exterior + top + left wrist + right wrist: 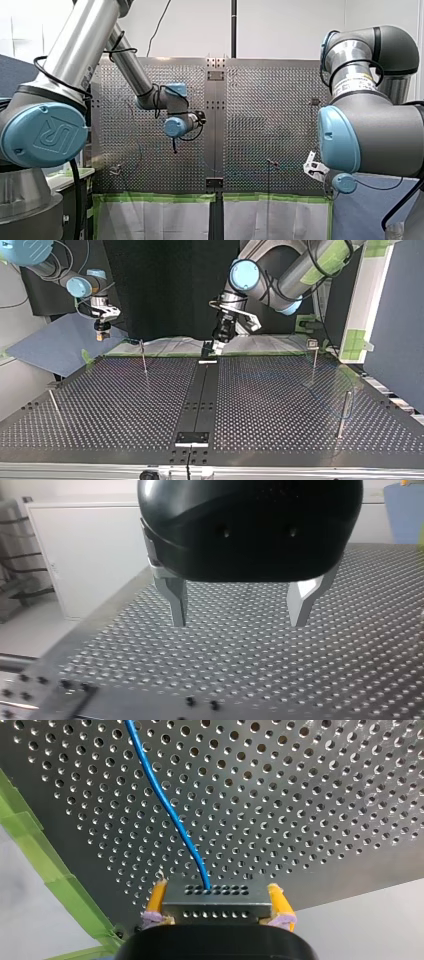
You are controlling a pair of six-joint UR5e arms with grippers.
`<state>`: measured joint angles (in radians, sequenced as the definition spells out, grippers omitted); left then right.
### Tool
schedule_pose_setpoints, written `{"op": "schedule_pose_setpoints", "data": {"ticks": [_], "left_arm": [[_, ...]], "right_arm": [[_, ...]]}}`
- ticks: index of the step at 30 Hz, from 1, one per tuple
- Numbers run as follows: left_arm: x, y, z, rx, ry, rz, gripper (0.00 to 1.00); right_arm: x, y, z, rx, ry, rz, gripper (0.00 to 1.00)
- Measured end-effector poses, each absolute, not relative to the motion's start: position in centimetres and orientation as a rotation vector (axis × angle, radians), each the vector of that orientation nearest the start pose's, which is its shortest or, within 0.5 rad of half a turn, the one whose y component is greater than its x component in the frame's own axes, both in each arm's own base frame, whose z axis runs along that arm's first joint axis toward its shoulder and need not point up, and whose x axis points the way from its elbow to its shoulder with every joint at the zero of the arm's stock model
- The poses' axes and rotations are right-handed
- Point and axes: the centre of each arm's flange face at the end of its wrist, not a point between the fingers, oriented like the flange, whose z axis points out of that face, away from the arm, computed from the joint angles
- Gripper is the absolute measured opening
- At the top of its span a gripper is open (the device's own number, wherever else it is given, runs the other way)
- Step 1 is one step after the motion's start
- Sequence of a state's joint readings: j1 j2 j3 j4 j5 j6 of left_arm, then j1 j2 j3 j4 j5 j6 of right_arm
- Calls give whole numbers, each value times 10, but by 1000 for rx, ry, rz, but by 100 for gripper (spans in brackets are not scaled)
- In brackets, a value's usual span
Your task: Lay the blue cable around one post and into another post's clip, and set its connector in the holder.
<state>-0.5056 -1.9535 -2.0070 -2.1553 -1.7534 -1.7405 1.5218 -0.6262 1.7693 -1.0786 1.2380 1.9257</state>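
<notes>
While the perforated table point(280, 405) stands with its posts point(144, 357) up, my right gripper point(217, 892) clamps the connector point(215, 906) off the table's edge.
Blue cable point(170, 815) trails from it across the holes, free for routing, I'd say; my left gripper point(239, 622) hovers spread and empty, likely ready to guide.

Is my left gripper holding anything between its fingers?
No, in the left wrist view the left gripper is open, and only the bare perforated table shows between its metal fingers.
</notes>
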Motion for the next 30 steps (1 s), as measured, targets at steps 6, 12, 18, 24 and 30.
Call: {"op": "schedule_pose_setpoints", "data": {"ticks": [6,12,18,24,30], "left_arm": [[402,-348,204,59,1360,-422,100],[386,-335,194,78,1382,-376,100],[369,-326,163,96,1440,-357,100],[353,-317,147,101,1477,-354,100],[338,-310,137,81,1488,-379,100]], "right_arm": [[137,-602,-51,1302,-1431,1635,0],[138,-602,-51,1302,-1431,1637,0],[138,-602,-51,1302,-1432,1638,0],[138,-602,-51,1301,-1431,1638,0],[137,-605,-49,1288,-1402,1645,0]]}}
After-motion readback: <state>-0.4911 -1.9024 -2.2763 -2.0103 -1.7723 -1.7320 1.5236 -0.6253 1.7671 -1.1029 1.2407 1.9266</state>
